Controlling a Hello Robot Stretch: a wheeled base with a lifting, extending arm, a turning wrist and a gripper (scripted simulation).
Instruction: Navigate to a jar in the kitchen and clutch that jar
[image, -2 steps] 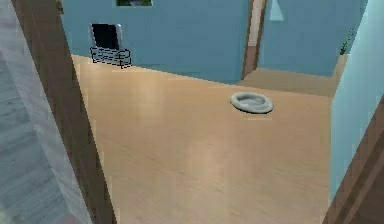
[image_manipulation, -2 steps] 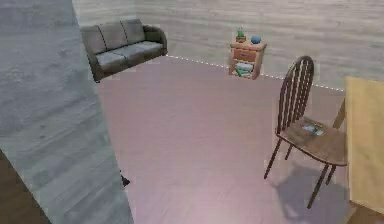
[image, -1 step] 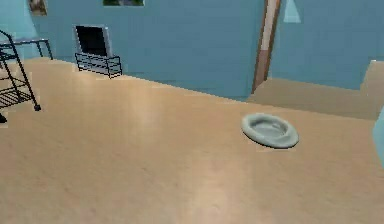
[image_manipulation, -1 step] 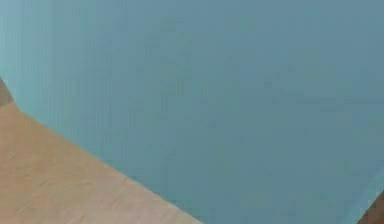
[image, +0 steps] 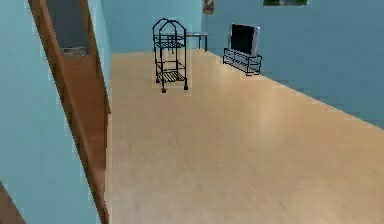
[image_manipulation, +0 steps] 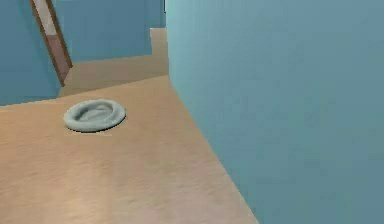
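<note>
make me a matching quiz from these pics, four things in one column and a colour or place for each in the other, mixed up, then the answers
Things
1. door
2. cart
3. tv
4. cushion

Descriptions
a. grey-blue and round, lying flat in the arm side view's left half
b. dark wire frame on small wheels, far across the room in the forward view
c. brown wood, at the forward view's left
d. dark screen on a low stand by the wall at the forward view's upper right

Pairs: 1-c, 2-b, 3-d, 4-a
</note>
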